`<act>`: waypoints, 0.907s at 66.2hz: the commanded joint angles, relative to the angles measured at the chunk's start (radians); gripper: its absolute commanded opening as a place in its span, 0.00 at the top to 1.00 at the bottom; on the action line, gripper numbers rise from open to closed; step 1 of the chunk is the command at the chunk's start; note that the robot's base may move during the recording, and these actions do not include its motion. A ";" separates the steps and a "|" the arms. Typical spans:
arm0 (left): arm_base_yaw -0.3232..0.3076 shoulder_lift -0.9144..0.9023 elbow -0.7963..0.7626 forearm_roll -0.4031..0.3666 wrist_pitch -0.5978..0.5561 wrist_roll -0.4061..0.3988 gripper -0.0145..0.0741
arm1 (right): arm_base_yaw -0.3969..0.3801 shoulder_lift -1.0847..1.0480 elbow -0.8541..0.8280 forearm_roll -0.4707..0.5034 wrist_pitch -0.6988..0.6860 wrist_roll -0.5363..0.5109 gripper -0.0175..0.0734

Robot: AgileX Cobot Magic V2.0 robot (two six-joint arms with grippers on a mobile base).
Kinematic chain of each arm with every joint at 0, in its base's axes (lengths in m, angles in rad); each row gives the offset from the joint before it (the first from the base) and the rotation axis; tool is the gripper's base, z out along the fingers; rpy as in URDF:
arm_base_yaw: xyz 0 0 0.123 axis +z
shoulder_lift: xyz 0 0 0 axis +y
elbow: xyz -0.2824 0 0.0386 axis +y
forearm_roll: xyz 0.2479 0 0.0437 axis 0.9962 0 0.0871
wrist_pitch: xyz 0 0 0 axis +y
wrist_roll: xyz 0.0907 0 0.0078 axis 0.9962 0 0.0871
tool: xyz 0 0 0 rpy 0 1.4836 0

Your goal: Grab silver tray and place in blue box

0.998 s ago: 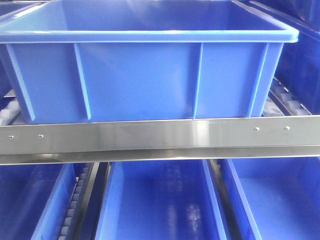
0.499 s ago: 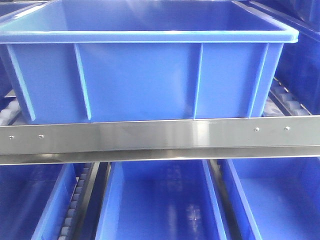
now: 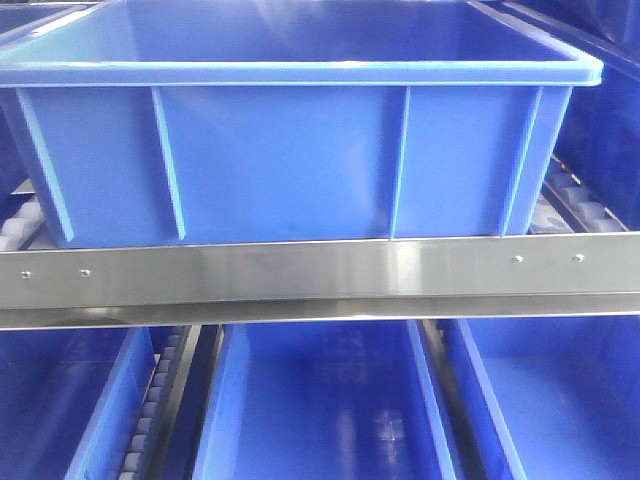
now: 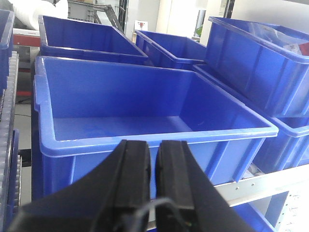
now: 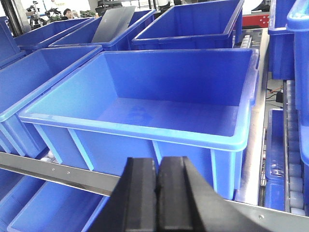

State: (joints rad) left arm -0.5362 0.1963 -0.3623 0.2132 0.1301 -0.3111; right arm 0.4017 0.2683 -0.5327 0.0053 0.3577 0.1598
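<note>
Both my grippers hang just short of the blue box point(image 3: 300, 150), on its near side. My left gripper point(image 4: 153, 150) has its black fingers almost together with only a thin slit between them, nothing in it; my right gripper point(image 5: 155, 169) has its fingers pressed flat against each other, also bare.

Ahead of the right fingers, past the box and to the left, a flat grey sheet point(image 5: 113, 23) leans in a farther crate point(image 5: 72, 36) (whether this is the silver tray I cannot tell). More blue crates point(image 4: 256, 63) crowd both sides, and another row point(image 3: 320, 400) sits below.

Between me and the box runs a brushed steel rail point(image 3: 320, 272) with small screws, and the box sits directly behind it. White rollers point(image 5: 294, 159) line the track beside my right gripper.

The box is smooth, glossy plastic, rectangular, with a thick lipped rim, vertical ribs and a bare floor.
</note>
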 commanded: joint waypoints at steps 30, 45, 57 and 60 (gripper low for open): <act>0.000 0.010 -0.028 0.006 -0.089 0.000 0.82 | -0.368 -0.204 0.406 -0.015 -0.495 -0.118 0.75; 0.000 0.010 -0.028 0.006 -0.089 0.000 0.82 | -0.451 -0.299 0.526 -0.005 -0.515 -0.114 0.75; 0.000 0.012 -0.028 0.006 -0.089 0.000 0.82 | -0.451 -0.299 0.543 -0.005 -0.510 -0.114 0.75; 0.000 0.012 -0.028 0.006 -0.089 0.000 0.82 | -0.451 -0.299 0.543 -0.005 -0.510 -0.114 0.75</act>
State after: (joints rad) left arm -0.5362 0.1963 -0.3623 0.2132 0.1280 -0.3111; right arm -0.0452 -0.0097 0.0290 0.0000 -0.0564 0.0565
